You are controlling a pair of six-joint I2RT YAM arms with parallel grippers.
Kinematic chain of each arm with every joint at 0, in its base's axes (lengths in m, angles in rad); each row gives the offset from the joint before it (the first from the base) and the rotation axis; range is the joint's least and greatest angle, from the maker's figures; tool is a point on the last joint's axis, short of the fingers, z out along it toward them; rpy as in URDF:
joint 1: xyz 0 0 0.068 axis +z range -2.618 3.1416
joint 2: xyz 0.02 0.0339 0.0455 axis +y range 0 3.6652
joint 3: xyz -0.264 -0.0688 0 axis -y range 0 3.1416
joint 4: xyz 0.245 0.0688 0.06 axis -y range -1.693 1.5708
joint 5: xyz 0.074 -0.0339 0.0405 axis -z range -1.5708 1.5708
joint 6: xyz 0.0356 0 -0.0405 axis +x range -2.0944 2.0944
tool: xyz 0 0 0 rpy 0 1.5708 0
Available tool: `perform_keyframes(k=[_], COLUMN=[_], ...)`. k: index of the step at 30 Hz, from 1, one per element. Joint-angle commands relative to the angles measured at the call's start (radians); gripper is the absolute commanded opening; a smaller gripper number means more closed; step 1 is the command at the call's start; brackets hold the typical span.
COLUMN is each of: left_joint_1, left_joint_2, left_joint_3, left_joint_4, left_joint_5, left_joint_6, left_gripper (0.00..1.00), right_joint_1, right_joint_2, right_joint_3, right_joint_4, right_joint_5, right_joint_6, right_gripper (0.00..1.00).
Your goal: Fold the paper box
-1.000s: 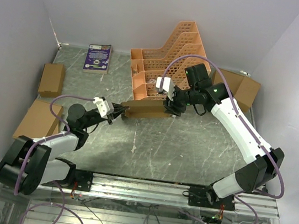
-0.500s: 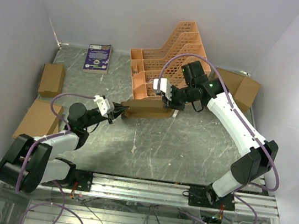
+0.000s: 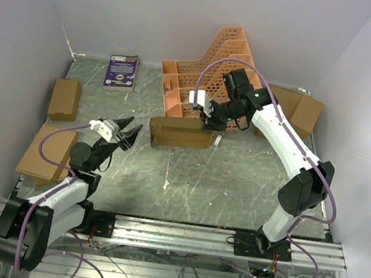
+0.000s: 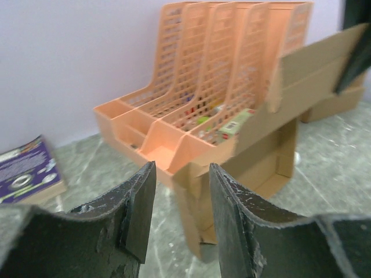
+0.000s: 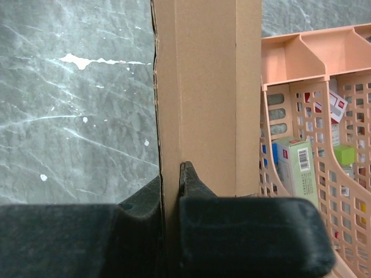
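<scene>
The paper box (image 3: 179, 133) is a brown cardboard piece standing on its long side in front of the orange rack, with its open face towards the near side. My right gripper (image 3: 210, 122) is shut on the box's top wall near its right end. In the right wrist view the fingers (image 5: 188, 179) pinch that cardboard wall (image 5: 203, 87) between them. My left gripper (image 3: 130, 130) is open, a short way left of the box's left end and touching nothing. In the left wrist view the box (image 4: 272, 145) shows beyond the parted fingers (image 4: 139, 214).
The orange lattice file rack (image 3: 208, 73) stands right behind the box, with small packets in it (image 5: 298, 165). A purple book (image 3: 122, 71) lies at the back left. Ready-made cardboard boxes sit at the left (image 3: 64, 98), near left (image 3: 47, 151) and back right (image 3: 297, 108).
My left gripper let go of the box's left end, opened and drew back to the left. My right gripper shut on the box's top wall and shifted slightly to the rear.
</scene>
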Motion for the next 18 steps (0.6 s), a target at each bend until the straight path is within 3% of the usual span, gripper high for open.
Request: perform_keyframes(k=[1, 7, 13, 18], left_joint_1=[0.034, 0.051, 0.078, 0.09], left_joint_2=[-0.03, 0.177, 0.286, 0.365], left_joint_3=[0.0, 0.1, 0.265, 0.379], left_joint_4=[-0.144, -0.079, -0.346, -0.54], left_joint_5=[-0.189, -0.061, -0.009, -0.008], left_joint_6=[-0.012, -0.022, -0.134, -0.12], left_gripper=[0.52, 0.52, 0.45, 0.43], right_joint_1=[-0.006, -0.006, -0.006, -0.006], right_joint_2=[0.005, 0.006, 0.018, 0.023], right_joint_3=[0.021, 0.049, 0.048, 0.054], right_joint_4=[-0.091, -0.127, -0.123, -0.125], right_joint_5=[-0.034, -0.053, -0.05, -0.047], right_joint_6=[-0.019, -0.019, -0.005, -0.008], right_gripper=[0.0, 0.0, 0.0, 0.0])
